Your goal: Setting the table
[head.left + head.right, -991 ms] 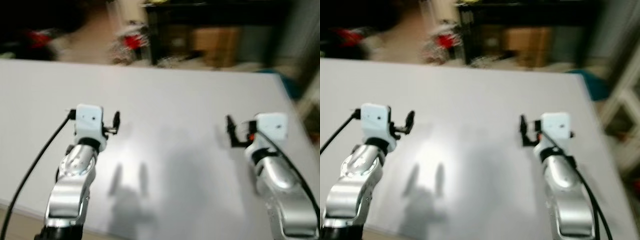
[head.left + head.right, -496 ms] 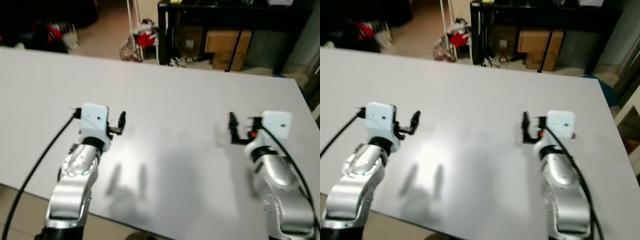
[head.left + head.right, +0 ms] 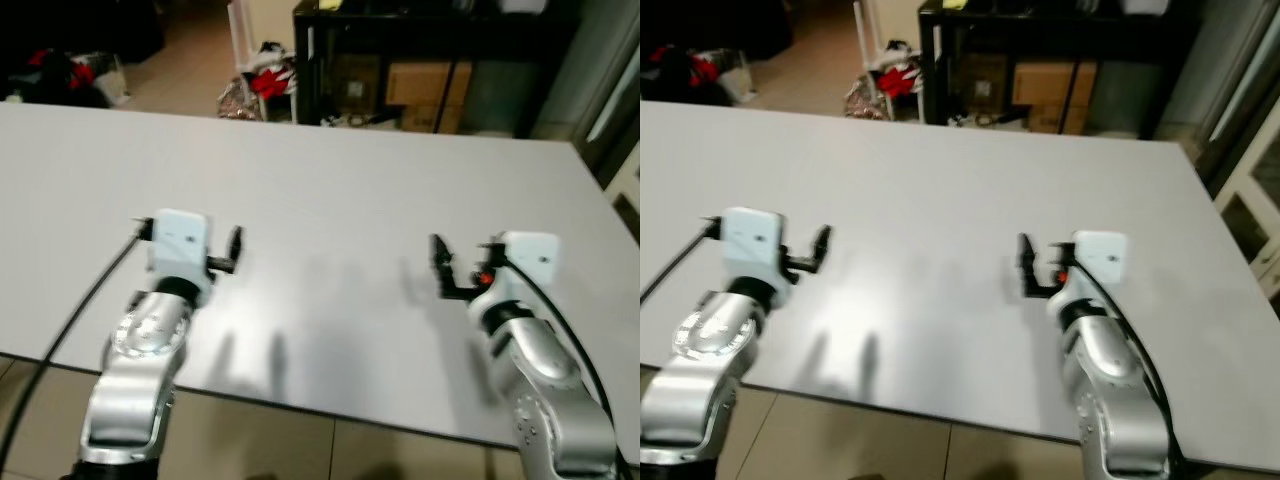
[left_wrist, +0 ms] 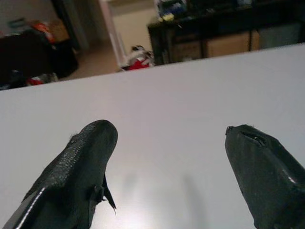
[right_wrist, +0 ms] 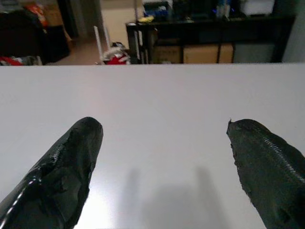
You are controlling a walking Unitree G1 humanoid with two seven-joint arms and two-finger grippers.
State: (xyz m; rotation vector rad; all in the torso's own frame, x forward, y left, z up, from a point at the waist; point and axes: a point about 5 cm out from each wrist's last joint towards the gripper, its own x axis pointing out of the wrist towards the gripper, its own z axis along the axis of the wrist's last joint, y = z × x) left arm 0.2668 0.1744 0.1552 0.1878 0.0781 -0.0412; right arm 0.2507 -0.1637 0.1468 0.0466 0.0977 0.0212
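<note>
The left gripper (image 4: 167, 157) is held level well above the table (image 3: 330, 180) with its two black fingers (image 4: 78, 164) spread wide and nothing between them; in the left eye view it sits at the lower left of the frame. The right gripper (image 5: 162, 162) is the same, fingers (image 5: 66, 162) parted and empty, at the lower right of that view, hovering over the pale tabletop with its shadow well beneath.

No plate, cutlery or glass lies anywhere on the table, so the things to be set must be elsewhere; where they are cannot be told from here.

Across the top of the frame stands a dark shelf unit (image 3: 430, 40) with cardboard boxes (image 3: 425, 85), and a red-and-white bundle (image 3: 255, 85) on the floor at the upper left centre.

The likely risk is in moving off to fetch things: both arms reach over the near edge, so a turn or step could drag a finger across the surface or knock an arm on the table edge. The floor clutter could also catch a foot.
</note>
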